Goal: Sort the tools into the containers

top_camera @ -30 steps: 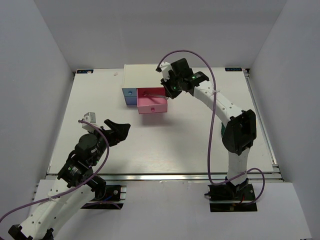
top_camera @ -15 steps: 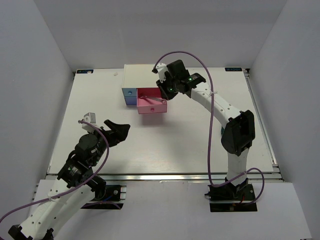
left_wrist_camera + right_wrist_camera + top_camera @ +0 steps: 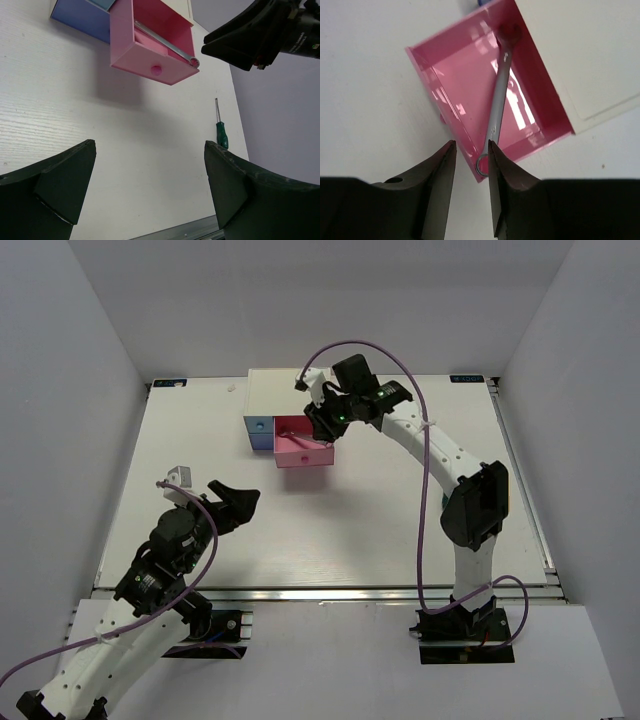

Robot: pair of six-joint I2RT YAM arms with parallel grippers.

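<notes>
The silver wrench lies slantwise in the open pink drawer, its ring end resting on the drawer's front corner. My right gripper hovers just above that end, jaws a little apart and holding nothing. From above, the right gripper is over the pink drawer of the white cabinet. My left gripper is open and empty above the table at the front left. The green-handled screwdriver lies on the table to the right. The dark-handled screwdrivers are out of view.
A light blue drawer stands shut left of the pink one. The cabinet sits at the back centre of the white table. A metal rail runs along the table's near edge.
My right gripper has shifted a little left over the pink drawer. The wrench now lies in the drawer. The left arm has not moved.
</notes>
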